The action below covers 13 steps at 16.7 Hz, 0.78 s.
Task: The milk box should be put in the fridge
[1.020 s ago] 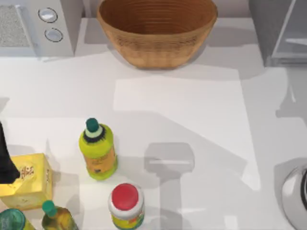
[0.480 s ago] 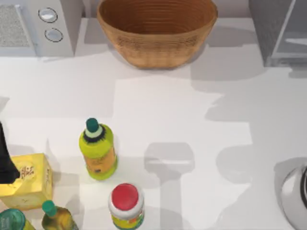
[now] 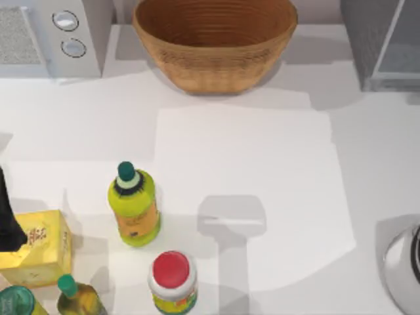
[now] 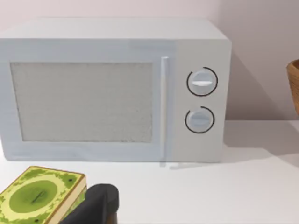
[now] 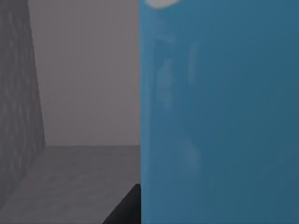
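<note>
In the right wrist view the milk box (image 5: 219,112) stands very close, its sky-blue side taking up the right half. A dark fingertip (image 5: 125,209) of my right gripper lies against its lower edge, and the gripper holds the box. Behind the box I see the grey inner wall and floor of the fridge (image 5: 70,177). From above, the fridge (image 3: 380,46) is the grey box with a pale door panel at the table's far right corner. My left gripper (image 3: 8,223) is parked at the left edge, beside a yellow box.
A wicker basket (image 3: 215,41) sits at the back centre and a microwave (image 3: 49,36) with two knobs at the back left. A green bottle (image 3: 134,207), a red-capped jar (image 3: 172,279), a yellow box (image 3: 36,249) and another bottle (image 3: 79,298) crowd the front left.
The arm's shadows on the right half of the table have shifted and cleared away toward the fridge. The bottles, the boxes and the left arm have not moved.
</note>
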Motion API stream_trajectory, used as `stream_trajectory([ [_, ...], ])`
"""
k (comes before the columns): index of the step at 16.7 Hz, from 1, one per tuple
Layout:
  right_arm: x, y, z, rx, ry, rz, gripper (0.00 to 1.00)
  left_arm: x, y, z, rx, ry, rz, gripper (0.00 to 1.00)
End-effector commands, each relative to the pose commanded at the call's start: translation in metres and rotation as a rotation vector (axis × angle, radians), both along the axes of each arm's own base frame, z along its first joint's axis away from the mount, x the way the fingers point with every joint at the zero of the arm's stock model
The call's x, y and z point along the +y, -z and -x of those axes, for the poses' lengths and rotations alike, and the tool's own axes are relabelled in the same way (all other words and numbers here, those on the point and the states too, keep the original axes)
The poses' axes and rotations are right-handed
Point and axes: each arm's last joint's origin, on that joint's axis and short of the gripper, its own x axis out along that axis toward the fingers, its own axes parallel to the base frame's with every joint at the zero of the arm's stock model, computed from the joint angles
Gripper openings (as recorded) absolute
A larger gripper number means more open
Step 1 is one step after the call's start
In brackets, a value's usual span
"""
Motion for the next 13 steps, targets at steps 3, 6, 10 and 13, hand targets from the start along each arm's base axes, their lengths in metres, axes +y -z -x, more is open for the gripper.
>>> stream_trajectory([
  [3,0.002,0.001,0.000,0.006,-0.005,-0.003,0.00,0.000,0.000,0.000,0.000,0.000,0.000,1.00],
  [6,0.003,0.001,-0.008,0.005,-0.010,-0.002,0.00,0.000,0.000,0.000,0.000,0.000,0.000,1.00],
  [10,0.001,-0.005,-0.049,-0.004,-0.013,0.003,0.00,0.000,0.000,0.000,0.000,0.000,0.000,1.00],
  [13,-0.001,-0.014,-0.086,-0.015,-0.009,0.004,0.00,0.000,0.000,0.000,0.000,0.000,0.000,1.00],
])
